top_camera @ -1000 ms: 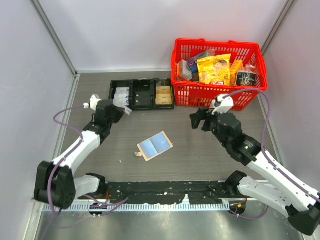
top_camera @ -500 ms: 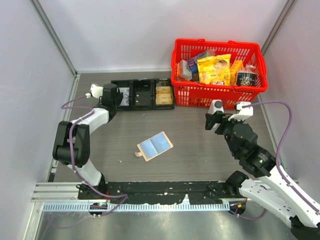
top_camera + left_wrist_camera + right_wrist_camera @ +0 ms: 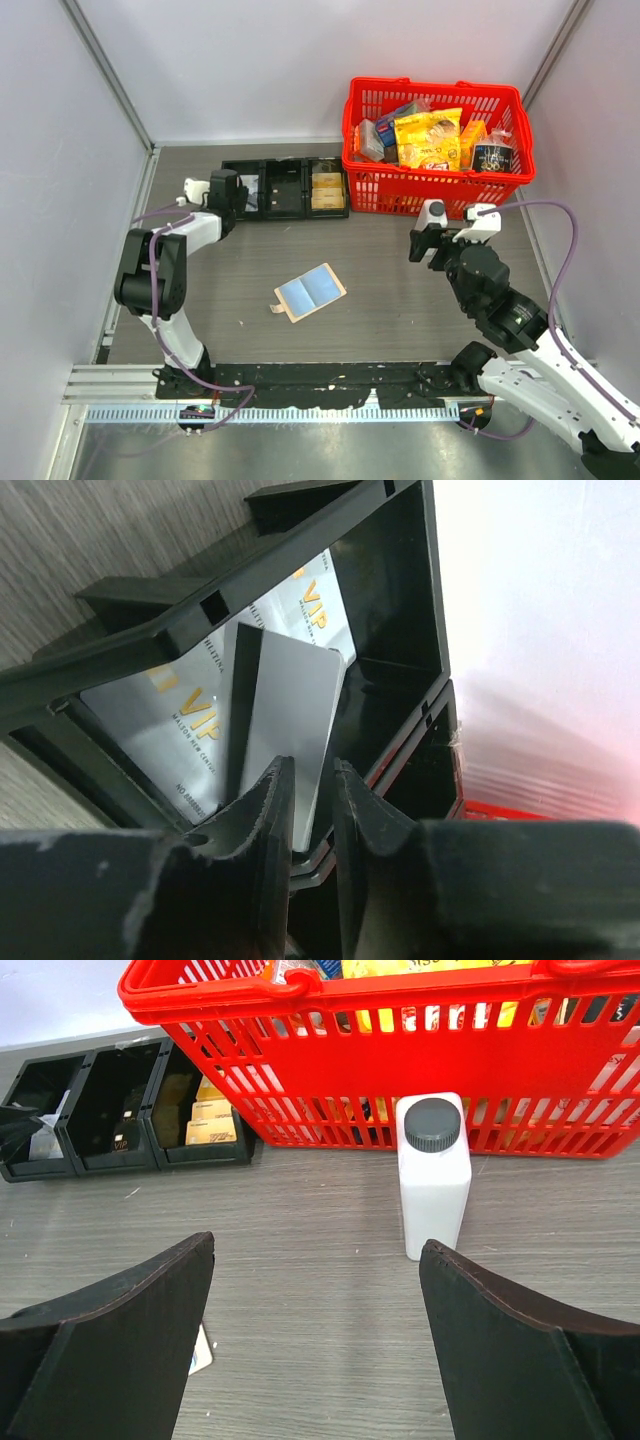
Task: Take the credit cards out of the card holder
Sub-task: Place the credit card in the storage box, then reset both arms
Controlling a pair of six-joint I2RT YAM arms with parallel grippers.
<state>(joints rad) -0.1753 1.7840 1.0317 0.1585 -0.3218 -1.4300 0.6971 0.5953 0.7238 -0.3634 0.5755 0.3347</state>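
The tan card holder (image 3: 310, 291) lies open on the table's middle, its pale blue inside up; one corner shows in the right wrist view (image 3: 203, 1350). No card shows in it. My left gripper (image 3: 231, 196) is at the left compartment of the black tray (image 3: 283, 190). In the left wrist view its jaws (image 3: 313, 765) stand a narrow gap apart. A grey card (image 3: 295, 710) leans in that compartment just beyond them, over silver VIP cards (image 3: 170, 740). My right gripper (image 3: 424, 248) is wide open and empty (image 3: 315, 1247), facing a white bottle (image 3: 433, 1175).
A red basket (image 3: 435, 140) full of packets stands at the back right, with the white bottle (image 3: 432, 214) in front of it. The tray's right compartment holds gold cards (image 3: 327, 189). Grey walls close in on the left, back and right.
Over the last second my left gripper moved back and down to the tray's left compartment. My right gripper drew back to the right, uncovering the white bottle. My right gripper hardly moved in the last half second.
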